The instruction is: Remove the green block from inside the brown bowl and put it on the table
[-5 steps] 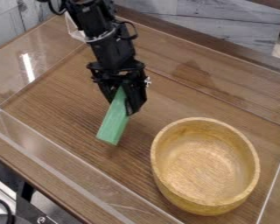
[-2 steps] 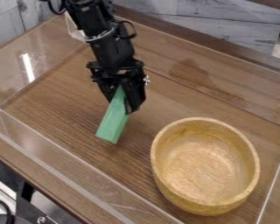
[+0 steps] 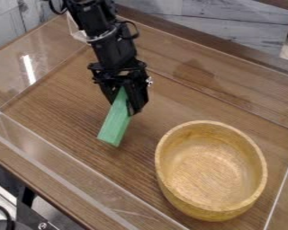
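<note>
The green block (image 3: 115, 123) hangs tilted over the table (image 3: 62, 99), its upper end pinched in my black gripper (image 3: 125, 101), which is shut on it. Its lower end sits at or just above the tabletop; I cannot tell whether it touches. The brown bowl (image 3: 211, 169) stands to the right and nearer the front, with nothing inside it. The block is well outside the bowl, to its left.
Low clear plastic walls (image 3: 14, 117) edge the table on the left and front. The arm (image 3: 93, 27) reaches in from the upper left. A pale wall and grey ledge (image 3: 261, 31) lie beyond the table's far edge.
</note>
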Motion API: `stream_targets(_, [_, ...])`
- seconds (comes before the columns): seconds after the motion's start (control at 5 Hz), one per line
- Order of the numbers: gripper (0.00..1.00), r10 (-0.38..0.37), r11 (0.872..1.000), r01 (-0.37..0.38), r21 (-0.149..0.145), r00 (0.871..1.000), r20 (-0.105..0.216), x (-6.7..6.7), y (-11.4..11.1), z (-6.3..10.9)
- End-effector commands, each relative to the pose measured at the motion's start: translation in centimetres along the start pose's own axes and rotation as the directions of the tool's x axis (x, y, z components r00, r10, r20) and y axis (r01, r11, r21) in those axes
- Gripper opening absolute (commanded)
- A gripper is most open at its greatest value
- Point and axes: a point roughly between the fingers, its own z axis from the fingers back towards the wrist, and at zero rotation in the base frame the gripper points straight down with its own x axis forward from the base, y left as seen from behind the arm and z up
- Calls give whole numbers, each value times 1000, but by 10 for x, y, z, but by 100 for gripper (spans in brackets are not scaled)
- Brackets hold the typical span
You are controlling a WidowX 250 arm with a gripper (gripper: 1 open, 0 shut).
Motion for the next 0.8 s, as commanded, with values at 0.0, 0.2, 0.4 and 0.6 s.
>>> stream_targets(0.0, [0,-10,1000,9,23,999,44,11,4,14])
stream_targets(0.2, [0,-7,1000,6,23,999,40,11,5,14])
stream_targets(0.4, [0,-4,1000,3,23,999,35,12,6,14])
stream_targets(0.6, [0,-2,1000,1,23,1000,30,13,7,14])
